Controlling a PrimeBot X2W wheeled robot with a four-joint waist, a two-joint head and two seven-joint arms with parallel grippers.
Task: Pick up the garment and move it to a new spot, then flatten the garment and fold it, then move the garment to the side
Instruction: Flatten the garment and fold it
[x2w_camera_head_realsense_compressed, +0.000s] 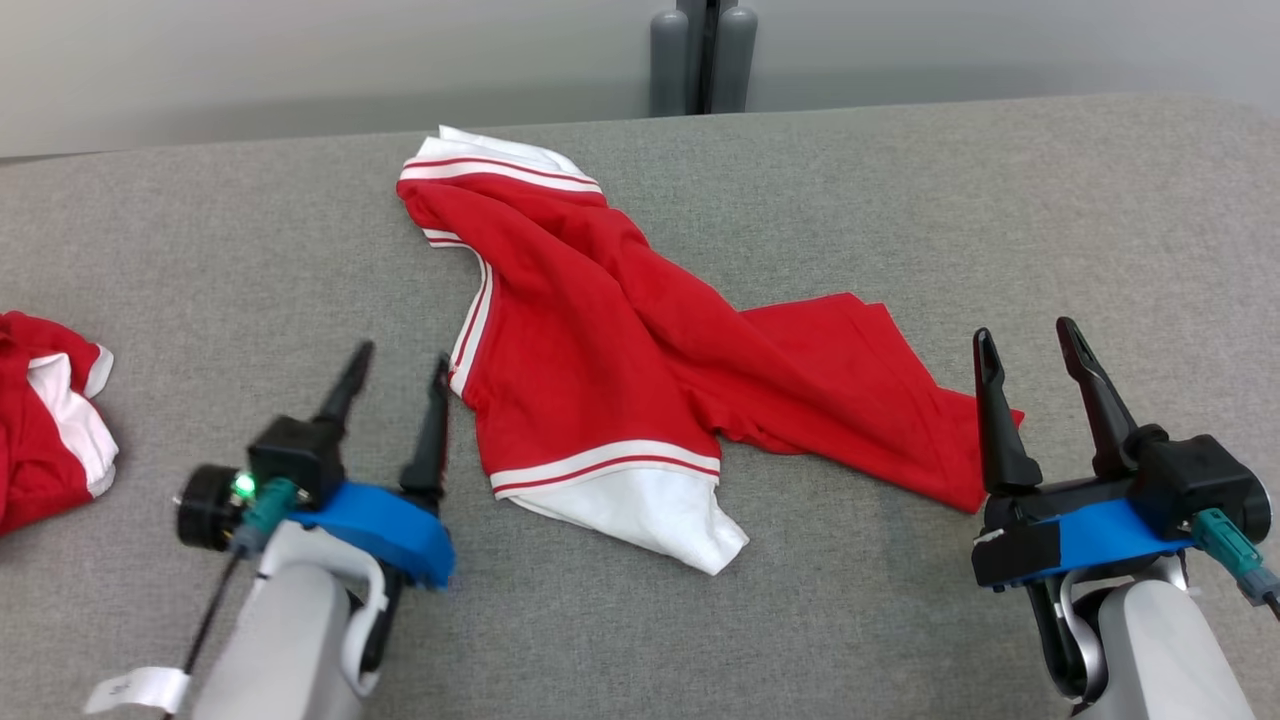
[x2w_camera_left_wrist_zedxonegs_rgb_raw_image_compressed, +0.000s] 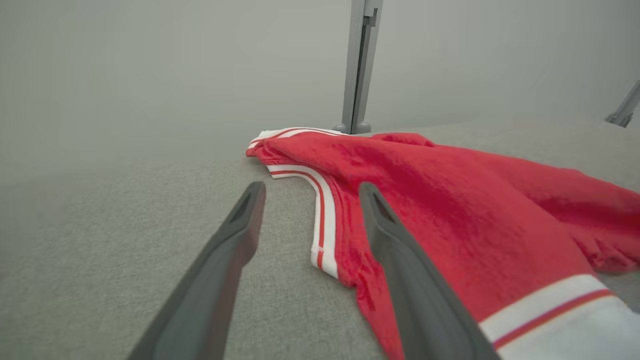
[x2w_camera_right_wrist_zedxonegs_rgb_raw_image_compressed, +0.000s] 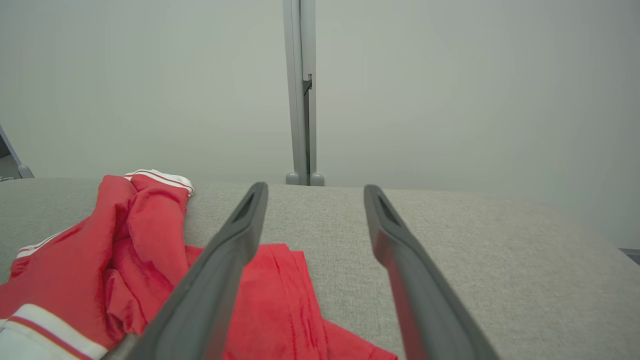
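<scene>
A red garment (x2w_camera_head_realsense_compressed: 620, 350) with white, red-striped trim lies crumpled across the middle of the grey table (x2w_camera_head_realsense_compressed: 900, 200). My left gripper (x2w_camera_head_realsense_compressed: 400, 358) stands open just left of the garment's striped edge, nothing between its fingers. In the left wrist view the garment (x2w_camera_left_wrist_zedxonegs_rgb_raw_image_compressed: 450, 210) spreads to the right, and the left gripper (x2w_camera_left_wrist_zedxonegs_rgb_raw_image_compressed: 310, 192) frames its striped hem. My right gripper (x2w_camera_head_realsense_compressed: 1024, 334) is open at the garment's right corner. The right wrist view has the garment (x2w_camera_right_wrist_zedxonegs_rgb_raw_image_compressed: 150, 250) at lower left, with the right gripper (x2w_camera_right_wrist_zedxonegs_rgb_raw_image_compressed: 315, 192) over its red edge and bare table.
Another red and white garment (x2w_camera_head_realsense_compressed: 50, 420) lies at the table's left edge. A grey post (x2w_camera_head_realsense_compressed: 705, 55) stands behind the table's far edge. Bare grey table surface stretches to the right and along the near side.
</scene>
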